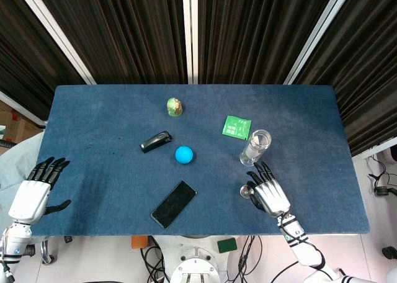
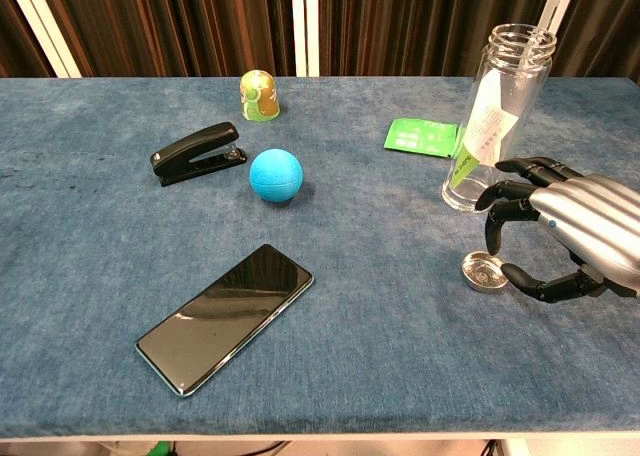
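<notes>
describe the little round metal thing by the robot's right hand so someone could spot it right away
Start at the blue table and find the tall clear bottle on its right side. Just in front of it, by the fingertips of the right hand, lies a small lid. It is the only flat, silver disc there.

The head view looks steeply down over the whole table (image 1: 93, 109); the chest view faces it low and near.

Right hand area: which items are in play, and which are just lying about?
In play:
right hand, open, fingers curved
clear bottle, upright, uncapped, just beyond the fingertips
small round metal lid, flat on the cloth by the thumb

Lying about:
blue ball
black stapler
phone
green packet
small green-yellow figure
left hand, open, at the table edge
</notes>
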Controlling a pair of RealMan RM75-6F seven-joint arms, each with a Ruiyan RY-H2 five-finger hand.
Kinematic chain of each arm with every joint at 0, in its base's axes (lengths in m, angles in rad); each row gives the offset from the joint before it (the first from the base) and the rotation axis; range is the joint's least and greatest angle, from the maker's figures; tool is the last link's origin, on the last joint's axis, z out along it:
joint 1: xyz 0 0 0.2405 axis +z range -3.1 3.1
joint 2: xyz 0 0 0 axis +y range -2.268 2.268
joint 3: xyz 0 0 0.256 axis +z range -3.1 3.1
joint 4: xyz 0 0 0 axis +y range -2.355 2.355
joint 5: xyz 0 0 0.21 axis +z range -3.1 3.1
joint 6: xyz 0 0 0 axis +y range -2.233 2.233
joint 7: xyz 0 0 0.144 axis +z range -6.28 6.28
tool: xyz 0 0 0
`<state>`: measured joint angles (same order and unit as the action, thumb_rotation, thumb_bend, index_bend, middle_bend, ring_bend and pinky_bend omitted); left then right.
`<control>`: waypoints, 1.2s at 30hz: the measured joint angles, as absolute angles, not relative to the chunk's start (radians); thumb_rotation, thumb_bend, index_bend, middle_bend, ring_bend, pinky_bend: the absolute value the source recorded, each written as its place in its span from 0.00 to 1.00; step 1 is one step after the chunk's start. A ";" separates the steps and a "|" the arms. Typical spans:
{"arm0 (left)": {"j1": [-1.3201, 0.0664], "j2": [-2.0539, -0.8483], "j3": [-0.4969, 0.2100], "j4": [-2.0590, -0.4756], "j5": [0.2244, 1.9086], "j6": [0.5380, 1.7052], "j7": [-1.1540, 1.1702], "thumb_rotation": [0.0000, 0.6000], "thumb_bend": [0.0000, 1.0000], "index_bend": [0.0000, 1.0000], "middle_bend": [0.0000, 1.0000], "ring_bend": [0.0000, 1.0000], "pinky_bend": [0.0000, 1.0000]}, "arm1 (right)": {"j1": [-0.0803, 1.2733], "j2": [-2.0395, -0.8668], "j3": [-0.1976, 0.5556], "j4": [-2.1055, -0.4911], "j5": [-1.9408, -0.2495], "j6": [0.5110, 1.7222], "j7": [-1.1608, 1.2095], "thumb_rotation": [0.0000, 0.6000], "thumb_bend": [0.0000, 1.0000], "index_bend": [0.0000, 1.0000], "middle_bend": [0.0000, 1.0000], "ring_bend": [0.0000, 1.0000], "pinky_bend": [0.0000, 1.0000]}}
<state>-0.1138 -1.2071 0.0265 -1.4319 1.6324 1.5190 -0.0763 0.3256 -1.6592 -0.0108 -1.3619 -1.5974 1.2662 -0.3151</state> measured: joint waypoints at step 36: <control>-0.113 -1.209 0.025 -1.415 1.622 1.514 -0.096 1.00 0.02 0.12 0.12 0.04 0.14 | 0.344 -1.689 -0.005 -1.331 -1.578 1.244 -0.327 1.00 0.42 0.55 0.23 0.01 0.07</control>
